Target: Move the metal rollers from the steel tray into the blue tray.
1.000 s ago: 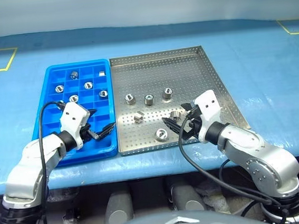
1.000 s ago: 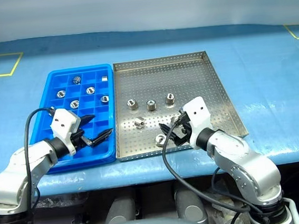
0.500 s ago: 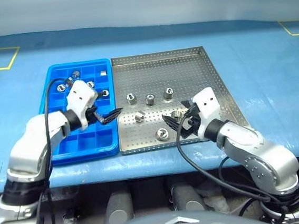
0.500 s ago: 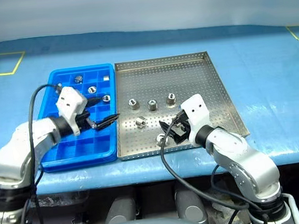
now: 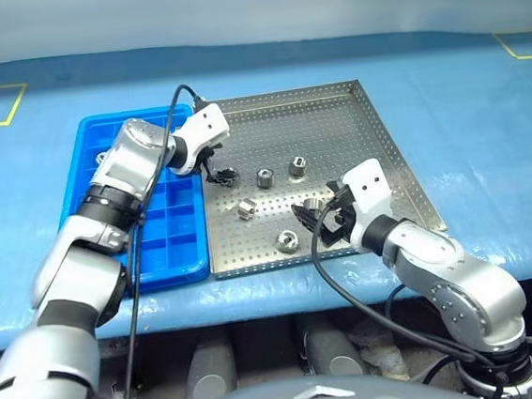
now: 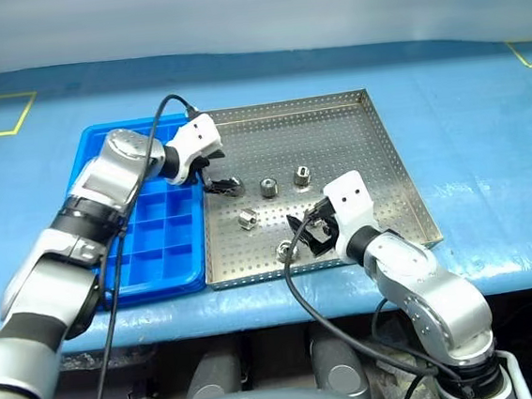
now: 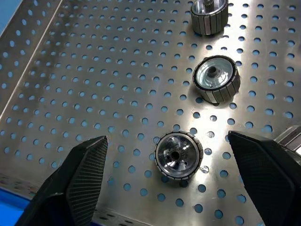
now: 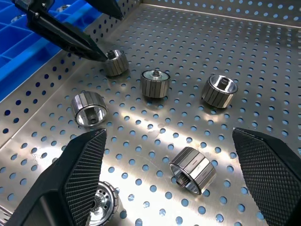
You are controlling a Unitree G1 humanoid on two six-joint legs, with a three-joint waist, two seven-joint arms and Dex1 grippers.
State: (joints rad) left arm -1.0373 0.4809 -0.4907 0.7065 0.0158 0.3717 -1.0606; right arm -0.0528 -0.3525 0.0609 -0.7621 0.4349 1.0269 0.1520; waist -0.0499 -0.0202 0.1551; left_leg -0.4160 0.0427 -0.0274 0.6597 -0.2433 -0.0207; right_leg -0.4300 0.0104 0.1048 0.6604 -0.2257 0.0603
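Now we see left gripper spread wide over one roller | six metal rollers on steel tray, roller at gripper's 12 o'clock cut off | right gripper agape, empty | blue tray at steel tray's 9 o'clock, its cells largely hidden by left arm
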